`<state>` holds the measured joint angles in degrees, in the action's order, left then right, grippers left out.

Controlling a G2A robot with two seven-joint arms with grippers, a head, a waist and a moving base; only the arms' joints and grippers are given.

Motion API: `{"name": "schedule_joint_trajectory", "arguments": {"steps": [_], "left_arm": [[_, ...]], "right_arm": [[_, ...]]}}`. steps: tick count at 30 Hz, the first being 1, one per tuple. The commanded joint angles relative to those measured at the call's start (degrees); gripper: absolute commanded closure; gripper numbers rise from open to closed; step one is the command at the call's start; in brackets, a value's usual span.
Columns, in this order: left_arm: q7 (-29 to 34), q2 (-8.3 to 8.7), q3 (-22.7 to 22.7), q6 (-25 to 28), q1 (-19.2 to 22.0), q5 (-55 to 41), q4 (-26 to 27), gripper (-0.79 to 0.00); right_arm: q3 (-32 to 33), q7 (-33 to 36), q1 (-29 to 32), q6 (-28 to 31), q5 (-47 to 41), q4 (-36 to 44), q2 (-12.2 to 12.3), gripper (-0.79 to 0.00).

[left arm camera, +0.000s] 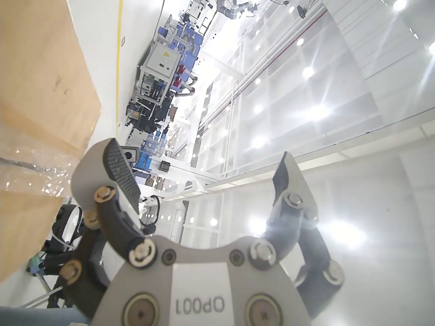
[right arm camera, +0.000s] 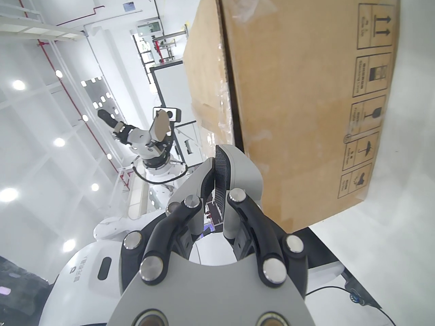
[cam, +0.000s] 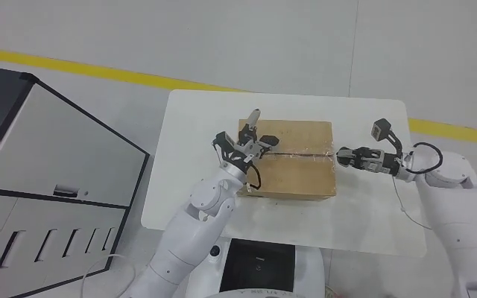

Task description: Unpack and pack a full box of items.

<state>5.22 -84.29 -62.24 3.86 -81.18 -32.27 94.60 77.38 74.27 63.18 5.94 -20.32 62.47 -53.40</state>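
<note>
A closed cardboard box (cam: 294, 167) stands in the middle of the white table (cam: 373, 216), with clear tape along its top seam. My left gripper (cam: 261, 128) is at the box's left end, above the top edge, open with its fingers wide apart and nothing between them. In the left wrist view the gripper (left arm camera: 198, 154) points past the box (left arm camera: 34, 69) and its taped seam. My right gripper (cam: 341, 156) is at the box's right end, level with the seam. It is shut (right arm camera: 217, 157), its fingertips right beside the box (right arm camera: 299, 86) edge.
A large grey cabinet (cam: 59, 149) stands on the floor left of the table. A thin cable (cam: 406, 201) trails over the table by the right arm. Bare table lies in front of and behind the box.
</note>
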Motion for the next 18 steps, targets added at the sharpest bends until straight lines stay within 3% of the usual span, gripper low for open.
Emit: {"name": "schedule_joint_trajectory", "arguments": {"steps": [1, 4, 18], "left_arm": [[0.12, 0.06, -0.36, -0.17, -0.19, -0.01, 0.08, -0.785], [0.09, 0.11, -0.75, -0.39, -0.55, -0.26, 0.15, -0.785], [0.5, 0.18, -1.06, -0.74, -1.56, -0.36, 0.45, -0.785]], "right_arm": [[-0.12, -0.93, -0.06, -0.17, 1.2, 0.15, 0.07, 0.0], [-0.97, -2.96, -0.26, -0.67, 4.46, 0.55, 0.13, 0.0], [-0.47, -3.33, -0.16, 0.26, 3.05, 1.2, 0.34, 0.0]]}}
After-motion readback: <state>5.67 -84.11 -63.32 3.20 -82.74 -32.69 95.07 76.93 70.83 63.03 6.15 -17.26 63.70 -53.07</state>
